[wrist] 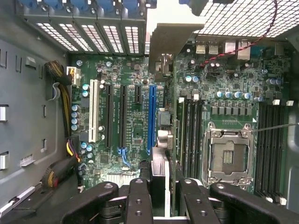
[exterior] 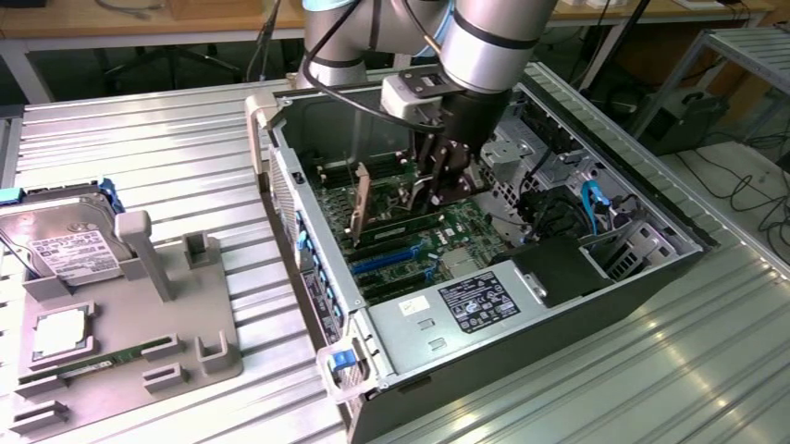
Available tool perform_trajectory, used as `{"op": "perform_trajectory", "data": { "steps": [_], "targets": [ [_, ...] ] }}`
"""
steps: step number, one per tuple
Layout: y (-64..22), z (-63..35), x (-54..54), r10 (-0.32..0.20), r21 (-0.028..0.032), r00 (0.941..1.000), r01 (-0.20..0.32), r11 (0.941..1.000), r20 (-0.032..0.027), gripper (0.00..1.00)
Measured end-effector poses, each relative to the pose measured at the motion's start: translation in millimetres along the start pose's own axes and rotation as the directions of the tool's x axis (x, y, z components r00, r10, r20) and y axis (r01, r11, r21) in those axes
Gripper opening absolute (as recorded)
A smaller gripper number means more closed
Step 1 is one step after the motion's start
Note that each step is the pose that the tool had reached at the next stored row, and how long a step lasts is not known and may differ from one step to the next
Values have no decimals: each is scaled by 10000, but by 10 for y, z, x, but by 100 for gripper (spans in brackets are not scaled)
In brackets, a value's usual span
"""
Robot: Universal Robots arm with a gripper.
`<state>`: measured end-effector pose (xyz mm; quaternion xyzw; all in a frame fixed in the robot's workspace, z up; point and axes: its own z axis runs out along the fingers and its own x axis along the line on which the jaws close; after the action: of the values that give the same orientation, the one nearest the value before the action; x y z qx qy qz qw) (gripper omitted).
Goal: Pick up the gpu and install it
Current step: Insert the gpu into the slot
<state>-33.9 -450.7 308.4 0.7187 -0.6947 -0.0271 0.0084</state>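
Clamped on the gpu (exterior: 361, 205), my end effector (exterior: 435, 196) sits deep inside the open computer case (exterior: 642, 268), its fingers (wrist: 140, 196) pinching the card's upper edge. I see the gpu standing on edge, upright over the motherboard (wrist: 126, 116), its metal bracket (wrist: 170, 37) toward the case's rear wall. From the wrist camera the card appears edge-on just beside the blue slot (wrist: 151, 116); I cannot tell whether it is seated. Off on the table (exterior: 161, 139), a hard drive (exterior: 68, 242) rests in a grey fixture (exterior: 148, 305).
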Motion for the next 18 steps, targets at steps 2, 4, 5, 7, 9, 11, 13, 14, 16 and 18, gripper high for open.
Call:
{"op": "perform_trajectory", "data": {
  "steps": [2,4,5,7,9,11,13,14,16,18],
  "targets": [
    [-1,17,1,0,0,10000,0,10000,0,28],
    [-1,29,1,0,0,10000,0,10000,0,28],
    [-1,32,1,0,-2,10000,0,10000,0,28],
    [5,35,4,0,37,10000,0,10000,30,28],
    [5,45,6,-6,104,10000,6,9999,68,28],
    [7,55,14,-9,226,10000,8,9997,68,28],
    [8,81,16,31,260,10000,-33,9997,69,28],
    [10,99,16,62,263,10000,-64,9996,71,28],
    [29,124,16,80,265,9999,-82,9996,71,28],
    [30,166,17,82,269,9999,-83,9996,71,28]
  ]
}}
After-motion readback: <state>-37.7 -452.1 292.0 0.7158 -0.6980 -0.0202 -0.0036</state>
